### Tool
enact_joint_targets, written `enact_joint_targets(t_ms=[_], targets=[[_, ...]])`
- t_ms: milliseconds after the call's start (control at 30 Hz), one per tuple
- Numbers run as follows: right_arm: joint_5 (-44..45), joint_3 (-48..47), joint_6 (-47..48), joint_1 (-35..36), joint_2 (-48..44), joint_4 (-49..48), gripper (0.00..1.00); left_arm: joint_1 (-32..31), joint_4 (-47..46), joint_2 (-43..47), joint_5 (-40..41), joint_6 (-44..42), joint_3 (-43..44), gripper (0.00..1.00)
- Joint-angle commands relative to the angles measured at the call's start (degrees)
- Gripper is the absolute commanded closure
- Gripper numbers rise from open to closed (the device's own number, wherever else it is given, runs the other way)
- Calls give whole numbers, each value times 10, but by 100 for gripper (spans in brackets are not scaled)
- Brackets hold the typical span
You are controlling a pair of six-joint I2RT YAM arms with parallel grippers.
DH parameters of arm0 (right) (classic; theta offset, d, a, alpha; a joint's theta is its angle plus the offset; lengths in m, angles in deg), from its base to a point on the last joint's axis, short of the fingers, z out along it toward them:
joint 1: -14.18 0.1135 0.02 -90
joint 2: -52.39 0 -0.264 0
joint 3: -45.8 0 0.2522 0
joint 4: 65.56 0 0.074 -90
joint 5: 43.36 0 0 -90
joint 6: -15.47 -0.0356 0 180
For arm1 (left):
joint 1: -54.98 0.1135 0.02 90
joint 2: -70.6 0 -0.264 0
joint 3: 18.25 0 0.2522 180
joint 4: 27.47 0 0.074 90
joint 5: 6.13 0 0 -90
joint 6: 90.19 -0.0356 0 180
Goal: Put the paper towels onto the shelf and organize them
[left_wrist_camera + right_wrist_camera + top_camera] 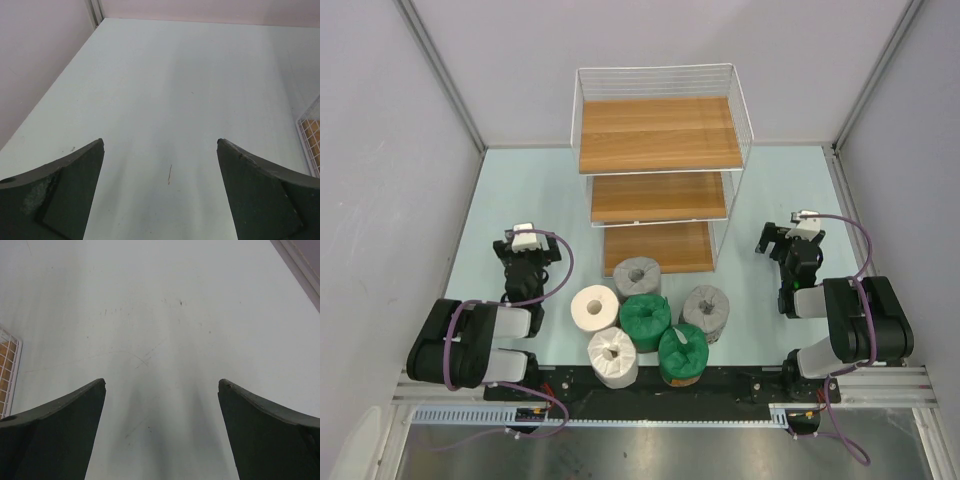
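The shelf (pixel 660 135) stands at the far middle of the counter (pixel 535 195), three wooden boards stepped inside a white wire frame. All six paper towels (pixel 645 320) stand on end on the counter, packed in a cluster just in front of the shelf. One grey roll (pixel 638 275) is closest to the shelf's bottom board. The second grey roll (pixel 705 312) is further out from the shelf and to the right. A green roll (pixel 682 352) and a white roll (pixel 612 356) lie farthest from the shelf.

The left arm (pixel 525 250) sits to the left of the shelf's front and the right arm (pixel 798 250) to its right, both apart from the rolls. The left jaws are released, spread wide over bare counter. The right jaws are likewise spread wide and grasp nothing.
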State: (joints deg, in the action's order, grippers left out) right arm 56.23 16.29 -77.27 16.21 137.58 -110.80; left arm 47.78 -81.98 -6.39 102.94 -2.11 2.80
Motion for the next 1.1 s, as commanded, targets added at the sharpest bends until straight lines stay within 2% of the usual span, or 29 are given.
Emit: enact_joint_targets(t_ms=[0, 533, 600, 667, 700, 733, 767, 867, 933, 967, 1033, 1067], targets=[[-1, 3, 7, -2, -5, -24, 0, 3, -20, 0, -9, 7, 14, 0], [-11, 3, 5, -7, -7, -22, 0, 3, -20, 0, -10, 7, 13, 0], [18, 3, -7, -4, -12, -21, 0, -1, -12, 9, 20, 14, 16, 0], [60, 7, -23, -4, -41, -13, 0, -5, -1, 27, 17, 1, 17, 0], [67, 6, -27, -6, -55, 13, 0, -14, 22, 41, 41, 2, 25, 0], [73, 5, -30, -7, -69, 27, 0, -24, 57, 55, 104, 8, 52, 0], [76, 1, -31, -6, -90, 38, 1, -26, 133, 69, 114, 15, 67, 0], [97, -15, -37, -7, -114, 91, 0, -26, 222, 113, 122, 15, 104, 0], [127, -25, -45, -4, -124, 114, 0, -25, 277, 134, 143, 62, 144, 0], [146, -41, -52, 0, -135, 148, 0, -25, 344, 137, 145, 73, 161, 0], [215, -60, -99, 5, -145, 196, 0, -26, 415, 142, 143, 110, 212, 0], [238, -74, -126, 10, -150, 268, 0, -26, 478, 142, 133, 118, 228, 0]])
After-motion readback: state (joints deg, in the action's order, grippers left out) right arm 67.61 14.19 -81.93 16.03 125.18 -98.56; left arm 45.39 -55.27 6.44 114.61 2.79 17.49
